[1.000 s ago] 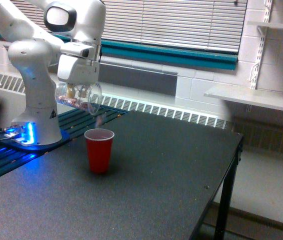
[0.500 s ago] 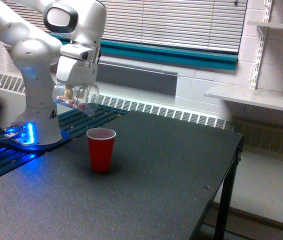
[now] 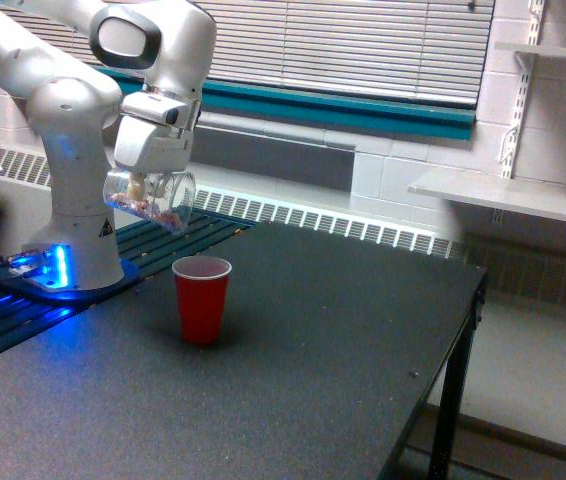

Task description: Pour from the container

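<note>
In the exterior view, the container (image 3: 150,201), a small clear plastic jar, lies tilted on its side with its mouth toward the right. Brownish-red bits rest along its lower wall. My gripper (image 3: 149,187) is shut on it, and the white hand above hides most of the fingers. The jar hangs above and to the left of the red cup (image 3: 201,298), which stands upright on the black table (image 3: 343,340). The jar's mouth sits left of the cup's rim, and nothing is falling from it.
The arm's white base (image 3: 73,250) stands at the left with blue lights at its foot. The table's right edge (image 3: 468,320) drops to the floor. A wall shelf (image 3: 503,195) hangs at the right, beyond the table.
The jar has drawn slightly left and up, away from the cup, and tipped back a little. The faint stream seen a second ago is gone. The cup shifted slightly right.
</note>
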You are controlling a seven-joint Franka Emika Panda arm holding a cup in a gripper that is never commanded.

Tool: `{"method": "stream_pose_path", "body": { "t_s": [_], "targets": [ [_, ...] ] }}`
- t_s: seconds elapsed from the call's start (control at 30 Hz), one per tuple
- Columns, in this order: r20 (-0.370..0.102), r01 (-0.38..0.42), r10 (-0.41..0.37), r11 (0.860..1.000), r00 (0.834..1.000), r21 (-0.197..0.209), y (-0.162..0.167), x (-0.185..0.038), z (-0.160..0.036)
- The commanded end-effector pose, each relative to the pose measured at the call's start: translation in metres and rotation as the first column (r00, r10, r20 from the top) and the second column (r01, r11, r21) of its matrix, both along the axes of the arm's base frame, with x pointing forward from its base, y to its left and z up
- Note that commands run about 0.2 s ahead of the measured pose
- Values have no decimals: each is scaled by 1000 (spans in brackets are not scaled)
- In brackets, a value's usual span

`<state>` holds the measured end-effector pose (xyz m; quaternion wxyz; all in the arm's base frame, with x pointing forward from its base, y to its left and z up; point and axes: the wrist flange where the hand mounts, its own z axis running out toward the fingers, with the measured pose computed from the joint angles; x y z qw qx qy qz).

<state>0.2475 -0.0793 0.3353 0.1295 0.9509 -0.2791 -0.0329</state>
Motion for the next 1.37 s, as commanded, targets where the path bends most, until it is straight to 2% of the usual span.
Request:
{"method": "stream_pose_path", "body": {
  "t_s": [0.03,0.8,1.03,1.37],
  "targets": [
    [-42,-17,16,1000,999,-13,14,-7,-15],
    [-87,-61,59,998,994,-30,30,-6,-30],
    [-85,-61,58,998,995,-33,30,-6,-31],
    [-64,-52,51,998,997,-17,29,-3,-33]
  ]
}}
